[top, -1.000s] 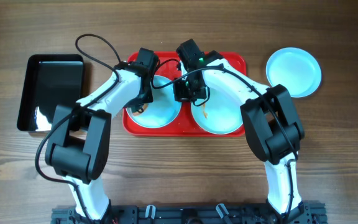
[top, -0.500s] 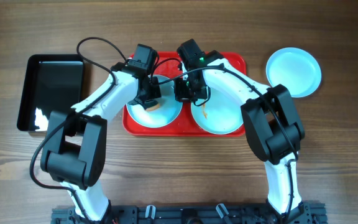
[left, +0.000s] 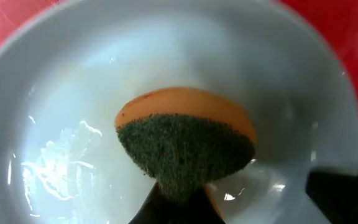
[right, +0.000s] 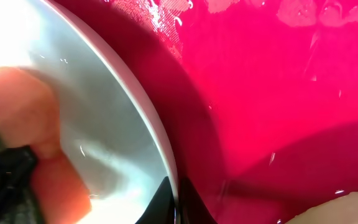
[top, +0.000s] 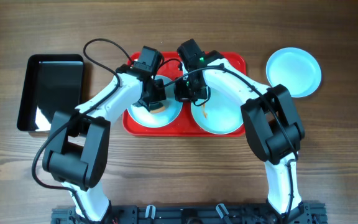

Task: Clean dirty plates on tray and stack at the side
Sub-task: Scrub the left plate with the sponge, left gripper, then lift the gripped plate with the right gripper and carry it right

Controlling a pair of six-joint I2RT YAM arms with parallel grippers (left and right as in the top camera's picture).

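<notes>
Wooden table [top: 179, 177], red tray [top: 234, 62], 2 plates [top: 224, 117] aboard: left gripper [top: 154, 102] pinches a sponge [left: 185, 143] down on the left plate [top: 137, 116], whose right rim the right gripper [top: 186, 93] seemingly clamps.

Wooden table [top: 291, 18]; red tray [top: 185, 132], black tray [top: 51, 93], three plates [top: 294, 71]

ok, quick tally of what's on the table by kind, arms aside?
plates: 3
red tray: 1
black tray: 1
sponge: 1
total: 6
</notes>
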